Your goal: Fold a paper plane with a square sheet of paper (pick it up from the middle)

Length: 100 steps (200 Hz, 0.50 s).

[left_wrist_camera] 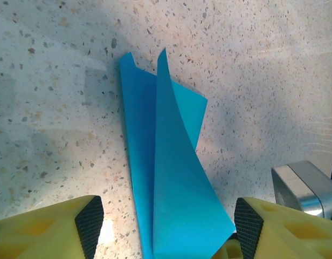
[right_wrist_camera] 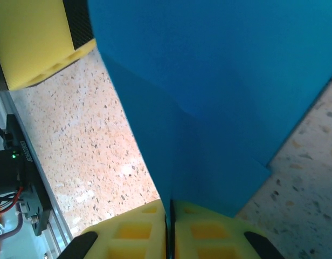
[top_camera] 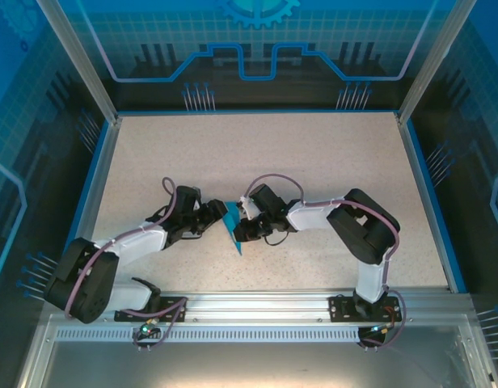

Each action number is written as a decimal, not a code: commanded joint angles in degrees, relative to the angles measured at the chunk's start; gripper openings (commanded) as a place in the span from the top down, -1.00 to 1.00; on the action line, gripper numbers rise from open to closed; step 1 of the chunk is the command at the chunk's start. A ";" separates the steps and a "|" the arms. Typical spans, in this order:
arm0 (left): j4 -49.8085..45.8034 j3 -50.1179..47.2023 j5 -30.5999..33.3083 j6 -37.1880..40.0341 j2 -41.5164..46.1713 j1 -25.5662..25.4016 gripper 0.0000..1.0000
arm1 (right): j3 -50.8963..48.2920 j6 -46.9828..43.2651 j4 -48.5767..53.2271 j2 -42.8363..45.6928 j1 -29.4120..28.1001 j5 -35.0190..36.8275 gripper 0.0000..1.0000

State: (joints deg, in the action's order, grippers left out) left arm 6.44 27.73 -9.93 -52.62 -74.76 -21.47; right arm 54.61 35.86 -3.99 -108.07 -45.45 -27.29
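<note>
Though small from above, paper plane between wide left jaws, right jaws tight on its edge.

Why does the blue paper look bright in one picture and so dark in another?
Left wrist view: light falls on the folded paper, and a white glare spot shows on the table near the bottom edge. Right wrist view: the folded paper is very close and shaded, so it looks dark.

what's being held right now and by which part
The right gripper pinches the partly folded paper along a folded edge; the left gripper stands open astride it, holding nothing.
</note>
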 commanded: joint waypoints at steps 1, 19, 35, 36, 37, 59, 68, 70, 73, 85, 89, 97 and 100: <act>1.25 -1.44 -2.52 -1.09 0.77 0.47 -0.34 | -0.99 0.75 -3.08 -1.87 1.28 -3.44 0.79; 2.39 -1.93 -3.36 -1.43 0.41 0.39 -0.24 | -1.15 1.18 -3.67 -2.48 1.79 -4.26 0.80; 2.87 -2.31 -3.44 -1.69 0.10 0.39 -0.11 | -1.56 1.86 -4.61 -3.05 2.12 -5.00 0.80; 2.96 -2.36 -3.52 -1.69 0.08 0.39 -0.10 | -1.59 1.90 -4.66 -3.04 2.12 -5.03 0.80; 3.01 -2.39 -3.60 -1.69 0.07 0.38 -0.09 | -1.64 1.96 -4.69 -3.07 2.12 -5.00 0.80; 4.73 -2.84 -4.63 -2.01 -0.68 0.38 0.05 | -2.26 3.30 -5.86 -3.93 2.54 -5.69 0.80; 5.15 -2.82 -5.12 -2.05 -1.03 0.33 0.09 | -2.47 3.89 -6.45 -4.30 2.72 -6.20 0.80; 5.27 -2.84 -5.23 -2.03 -1.12 0.30 0.10 | -2.48 3.98 -6.58 -4.33 2.73 -6.26 0.80; 5.36 -2.81 -5.33 -1.97 -1.23 0.37 0.11 | -2.49 4.15 -6.64 -4.48 2.82 -6.28 0.80; 5.67 -2.62 -5.80 -1.73 -1.82 0.13 0.16 | -2.81 4.82 -7.03 -4.80 3.11 -6.53 0.80; 5.74 -2.59 -5.80 -1.70 -2.04 0.09 0.17 | -2.92 5.06 -7.16 -4.86 3.31 -6.75 0.80; 5.86 -2.51 -5.89 -1.43 -2.42 -0.17 0.20 | -3.15 5.56 -7.76 -5.05 3.58 -7.15 0.80; 5.76 -2.40 -5.89 -1.31 -2.55 -0.23 0.21 | -3.19 5.70 -7.80 -5.15 3.68 -7.24 0.80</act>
State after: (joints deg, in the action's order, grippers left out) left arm 10.44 25.76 -13.78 -54.08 -75.90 -21.47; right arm 52.71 39.40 -10.79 -111.20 -43.09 -33.08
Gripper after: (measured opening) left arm 0.411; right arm 0.101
